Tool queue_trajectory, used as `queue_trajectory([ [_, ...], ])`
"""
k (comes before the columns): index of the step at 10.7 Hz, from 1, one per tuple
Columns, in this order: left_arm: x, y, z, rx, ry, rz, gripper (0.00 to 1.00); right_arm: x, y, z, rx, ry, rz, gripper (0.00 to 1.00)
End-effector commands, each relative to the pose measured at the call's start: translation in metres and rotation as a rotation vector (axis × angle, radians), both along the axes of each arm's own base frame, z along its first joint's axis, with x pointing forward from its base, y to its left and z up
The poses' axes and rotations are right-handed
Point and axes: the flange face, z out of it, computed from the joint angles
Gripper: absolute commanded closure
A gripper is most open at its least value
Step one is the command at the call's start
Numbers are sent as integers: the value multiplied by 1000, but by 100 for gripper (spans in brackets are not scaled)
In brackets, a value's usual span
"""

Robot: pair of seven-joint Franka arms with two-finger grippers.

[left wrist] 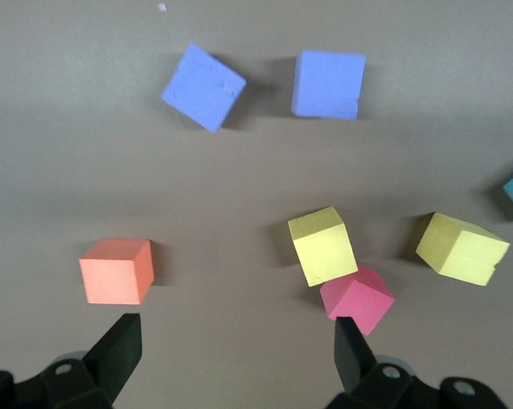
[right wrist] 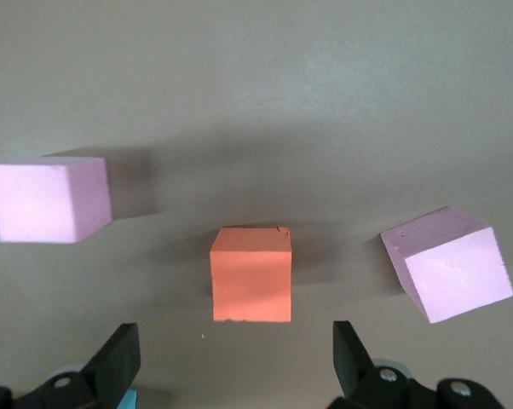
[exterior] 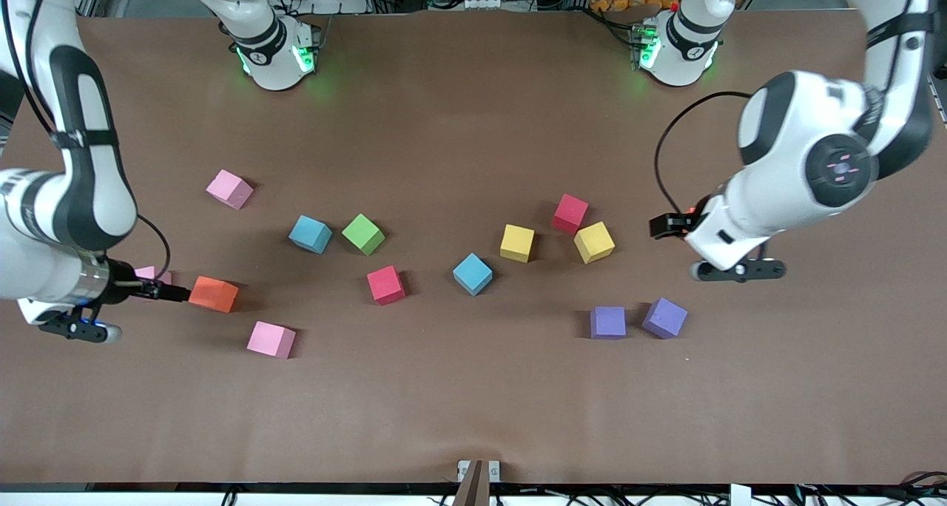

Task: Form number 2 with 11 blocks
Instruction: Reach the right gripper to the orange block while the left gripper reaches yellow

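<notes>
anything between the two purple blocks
Nothing: bare table separates the two purple blocks. They sit side by side, apart, as the front and left wrist views show.

The table [exterior: 473, 402] has a plain brown matte top. Loose cubes lie scattered on it, none stacked. Toward the right arm's end lie a pink cube [exterior: 229, 189], an orange cube [exterior: 214, 294], a second pink cube [exterior: 271, 339] nearest the front camera, and a third pink cube [exterior: 153, 274], mostly hidden. Near the middle lie a light blue cube [exterior: 311, 234] just beside a green cube [exterior: 363, 234], a red cube [exterior: 386, 285], another light blue cube [exterior: 472, 274] and a yellow cube [exterior: 517, 243]. Toward the left arm's end, a second red cube [exterior: 570, 214] touches a second yellow cube [exterior: 594, 242]. Two purple cubes [exterior: 608, 322] [exterior: 664, 318] lie side by side, nearer the camera.
</notes>
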Motion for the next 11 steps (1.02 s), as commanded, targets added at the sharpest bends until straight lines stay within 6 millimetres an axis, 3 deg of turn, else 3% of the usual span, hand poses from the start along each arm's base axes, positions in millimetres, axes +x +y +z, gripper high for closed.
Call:
queue_trajectory([
  [1,-18,0,-24,25,19,84,0,2,1,-20,3,27,-73,0],
  [4,-15,15,-58,45,41,143,0,-3,-2,-50,-2,45,-103,0],
  [8,-42,37,-114,105,138,264,0,-7,3,-65,-6,62,-114,0],
  [10,-48,24,-122,117,120,311,0,-10,4,-76,-7,65,-114,0],
  [11,-54,3,-124,125,119,331,0,-10,5,-81,-8,67,-114,0],
])
